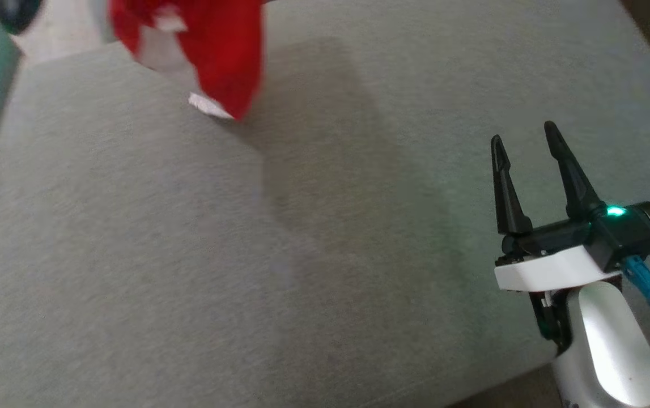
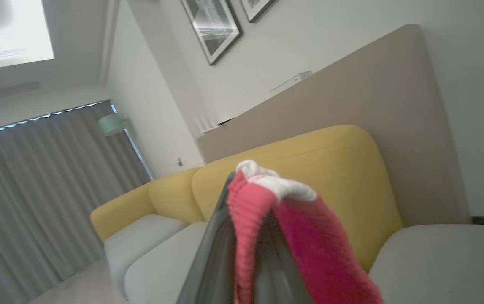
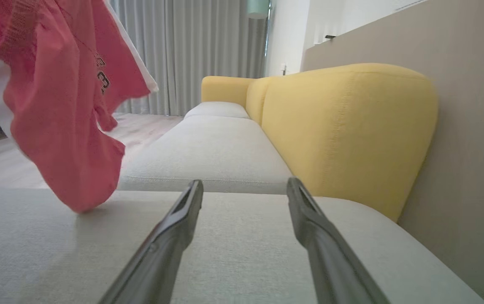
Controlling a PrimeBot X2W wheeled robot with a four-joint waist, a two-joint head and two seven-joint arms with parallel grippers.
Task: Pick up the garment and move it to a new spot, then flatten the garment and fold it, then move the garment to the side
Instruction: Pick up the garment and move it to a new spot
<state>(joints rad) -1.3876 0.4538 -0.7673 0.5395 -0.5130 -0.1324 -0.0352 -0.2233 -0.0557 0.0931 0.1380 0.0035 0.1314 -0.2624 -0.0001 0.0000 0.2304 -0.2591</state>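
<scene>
The garment is red with white trim and hangs in the air at the top left of the head view, its lowest tip just over the grey cushion. In the left wrist view my left gripper is shut on the garment, whose ribbed red and white edge drapes over the fingertips. My right gripper stands open low over the cushion at the right, with nothing between its fingers. From the right wrist the garment dangles at the upper left, apart from the right gripper.
The grey cushion is a sofa seat with a yellow backrest along one side and a beige panel behind it. More seat cushions extend beyond. The cushion's front edge runs by the right arm.
</scene>
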